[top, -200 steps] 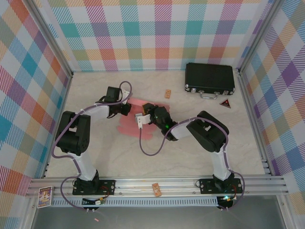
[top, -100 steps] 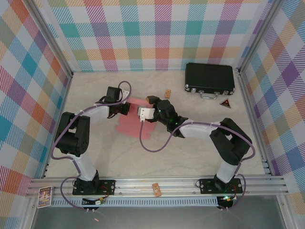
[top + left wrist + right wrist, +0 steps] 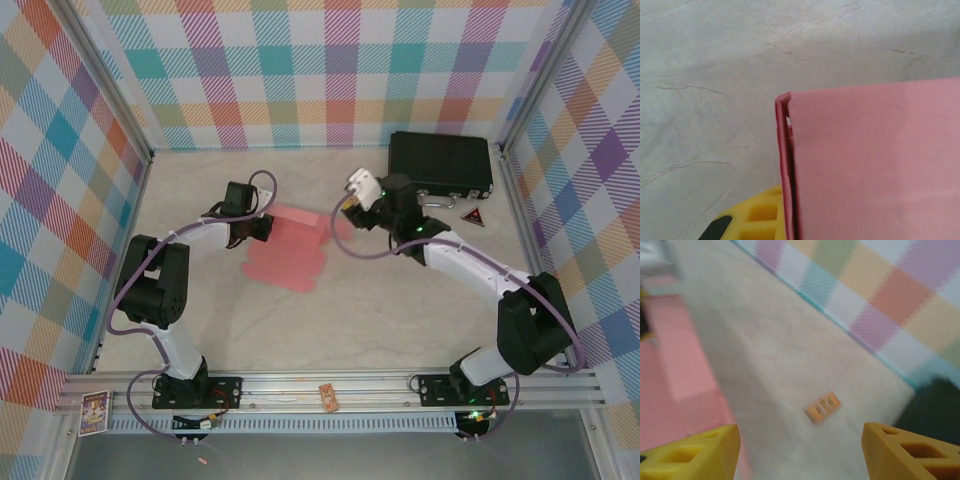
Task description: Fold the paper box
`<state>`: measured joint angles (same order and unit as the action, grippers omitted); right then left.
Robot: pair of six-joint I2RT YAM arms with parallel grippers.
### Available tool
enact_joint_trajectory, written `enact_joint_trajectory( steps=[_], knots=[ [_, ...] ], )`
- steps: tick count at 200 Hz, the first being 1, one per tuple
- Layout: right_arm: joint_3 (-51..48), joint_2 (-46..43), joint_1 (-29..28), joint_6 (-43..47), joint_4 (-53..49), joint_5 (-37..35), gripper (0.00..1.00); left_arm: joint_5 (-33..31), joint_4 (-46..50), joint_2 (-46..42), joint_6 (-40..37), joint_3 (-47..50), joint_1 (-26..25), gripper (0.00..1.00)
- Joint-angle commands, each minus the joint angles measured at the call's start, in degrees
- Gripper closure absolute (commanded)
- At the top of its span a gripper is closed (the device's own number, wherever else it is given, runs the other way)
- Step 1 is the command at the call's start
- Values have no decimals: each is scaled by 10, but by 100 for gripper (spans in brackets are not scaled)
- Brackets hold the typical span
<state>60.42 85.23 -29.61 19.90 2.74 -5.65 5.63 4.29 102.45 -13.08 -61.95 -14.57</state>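
The paper box (image 3: pixel 290 245) lies mid-table, left gripper (image 3: pixel 264 228) at its left edge; block (image 3: pixel 823 406) between it and case (image 3: pixel 440 163), rear right.

paper box (image 3: pixel 875 165) cropped (right edge), block (image 3: pixel 823 407) blurred

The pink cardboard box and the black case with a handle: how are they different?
The pink thin cardboard paper box is half-folded, one side standing up; the black hard case is closed. The paper box lies mid-table, pinched by the left gripper; the black hard case sits far back on the right. Both rest on the table.
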Motion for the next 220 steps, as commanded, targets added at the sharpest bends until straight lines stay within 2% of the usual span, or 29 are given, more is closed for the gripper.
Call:
enact_joint_trajectory(
  steps=[1, 36, 52, 87, 146, 187, 220],
  knots=[
    [32, 39, 37, -108, -104, 21, 37, 3, 0, -21, -7, 7, -5, 91],
    [78, 112, 78, -124, -157, 77, 41, 17, -6, -28, -7, 15, -6, 91],
    [107, 148, 79, -121, -182, 71, 42, 20, -5, -27, -7, 14, -6, 91],
    [151, 217, 77, -82, -203, 133, 45, 22, -3, -23, -7, 9, -7, 91],
    [156, 244, 36, 0, -208, 174, 46, 21, 0, -17, -4, 4, -6, 91],
    [167, 250, 22, 11, -226, 207, 46, 12, 4, -13, 4, -1, -7, 91],
    [178, 256, 0, 16, -251, 198, 46, 0, 15, -10, 11, -5, -6, 92]
  ],
)
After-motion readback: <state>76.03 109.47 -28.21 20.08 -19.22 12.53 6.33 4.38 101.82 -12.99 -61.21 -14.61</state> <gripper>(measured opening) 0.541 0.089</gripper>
